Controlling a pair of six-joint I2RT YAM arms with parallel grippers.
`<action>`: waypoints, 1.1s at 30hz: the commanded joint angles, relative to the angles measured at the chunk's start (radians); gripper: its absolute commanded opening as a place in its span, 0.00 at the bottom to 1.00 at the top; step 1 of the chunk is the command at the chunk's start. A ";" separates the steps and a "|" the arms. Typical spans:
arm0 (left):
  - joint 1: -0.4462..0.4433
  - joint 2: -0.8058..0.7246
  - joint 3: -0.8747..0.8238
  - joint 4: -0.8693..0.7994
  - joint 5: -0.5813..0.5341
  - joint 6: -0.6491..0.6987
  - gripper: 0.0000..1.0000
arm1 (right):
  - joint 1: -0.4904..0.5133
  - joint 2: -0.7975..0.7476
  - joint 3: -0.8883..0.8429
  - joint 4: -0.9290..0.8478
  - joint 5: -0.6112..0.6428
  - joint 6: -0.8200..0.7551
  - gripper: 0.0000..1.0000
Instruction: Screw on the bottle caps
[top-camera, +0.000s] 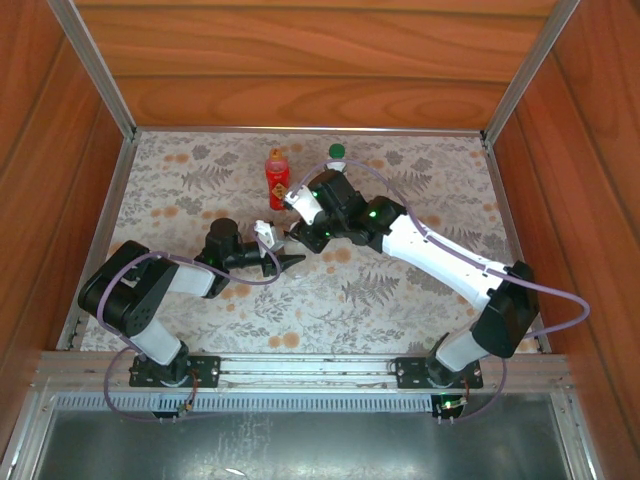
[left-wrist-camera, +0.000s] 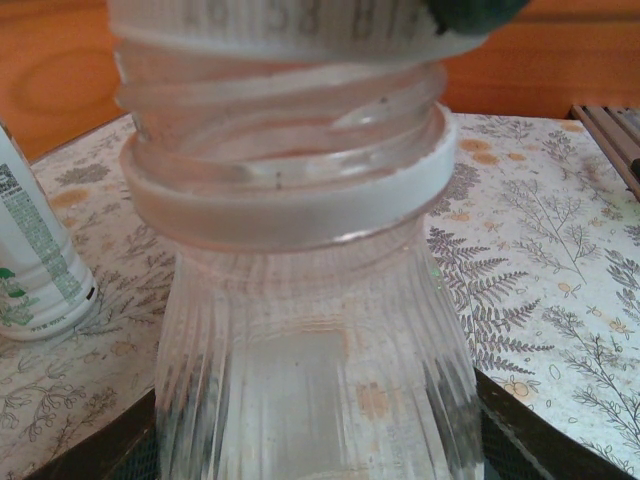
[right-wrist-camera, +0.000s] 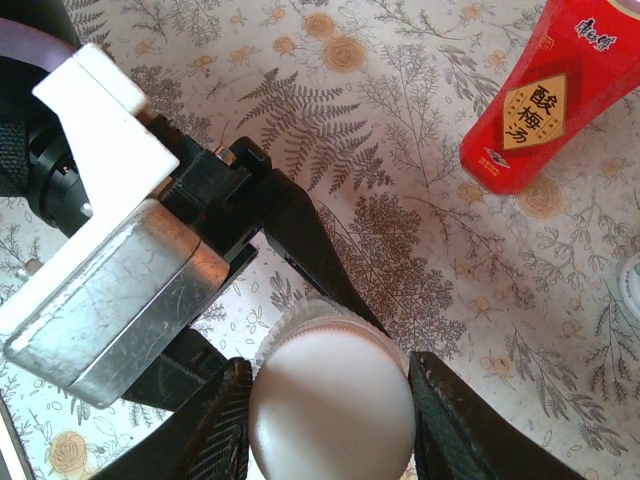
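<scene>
While the left claw (left-wrist-camera: 315, 452) clenches the short clear bottle (left-wrist-camera: 320, 370) between its jaws, the right claw (right-wrist-camera: 332, 415) grasps the white cap (right-wrist-camera: 330, 395) atop that bottle's neck.

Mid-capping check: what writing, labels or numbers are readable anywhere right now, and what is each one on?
"酸梅汤": on the yellow diamond of the red bottle, right wrist view.
White characters above that diamond: too small to read with certainty.
Fine print on the white-green labelled bottle: blurred, unreadable.
Raised marks around the white cap over the short clear bottle: too blurred to read.
</scene>
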 joint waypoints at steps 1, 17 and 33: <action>-0.012 0.029 -0.007 -0.084 0.052 -0.027 0.50 | -0.005 0.026 0.025 -0.019 -0.017 0.006 0.43; -0.012 0.029 -0.009 -0.085 0.055 -0.027 0.50 | -0.005 0.015 0.029 -0.012 -0.001 0.012 0.53; -0.012 0.030 -0.009 -0.085 0.057 -0.025 0.50 | -0.035 -0.034 0.004 0.073 -0.069 0.130 0.73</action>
